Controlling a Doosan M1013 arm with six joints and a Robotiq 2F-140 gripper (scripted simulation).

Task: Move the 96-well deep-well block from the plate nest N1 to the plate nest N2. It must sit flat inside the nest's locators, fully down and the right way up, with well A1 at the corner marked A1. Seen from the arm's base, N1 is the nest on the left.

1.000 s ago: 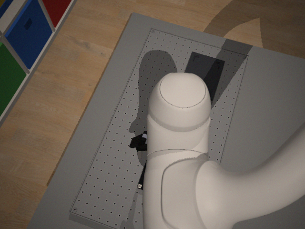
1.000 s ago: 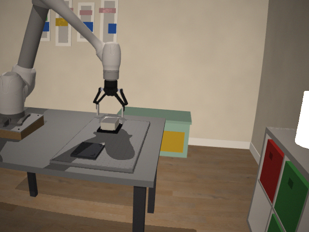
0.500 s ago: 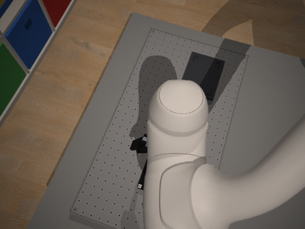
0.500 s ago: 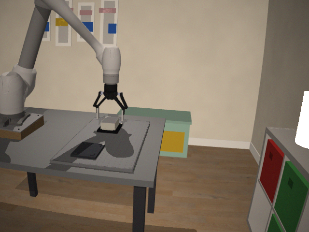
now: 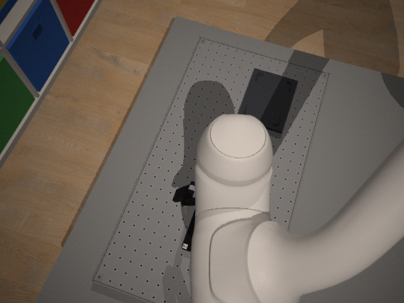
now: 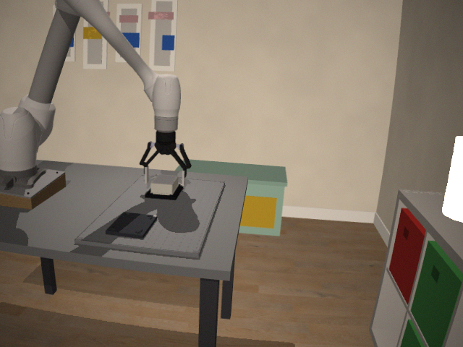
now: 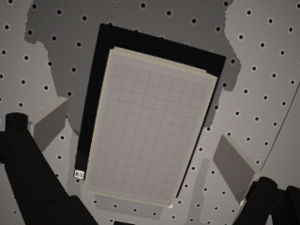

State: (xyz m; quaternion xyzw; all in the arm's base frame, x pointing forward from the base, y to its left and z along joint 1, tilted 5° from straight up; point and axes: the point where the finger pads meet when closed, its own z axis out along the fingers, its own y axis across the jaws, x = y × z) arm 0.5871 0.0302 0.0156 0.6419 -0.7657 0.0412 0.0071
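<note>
Seeing deep-well block (image 7: 149, 124) seated in N1 nest (image 7: 94, 94), A1 tag at near corner. My gripper (image 6: 164, 172) fingers wide apart, straddling block, holding nothing. Risk: off-centre squeeze tilts block, jams against locators. N2 nest (image 6: 131, 225) waits on worktop (image 6: 221, 242).

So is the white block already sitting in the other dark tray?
No, the block sits in the far nest between the open jaws, while the near nest holds nothing.

Top view: arm (image 5: 235, 182) hides block & most of N1 (image 5: 186, 242).
</note>
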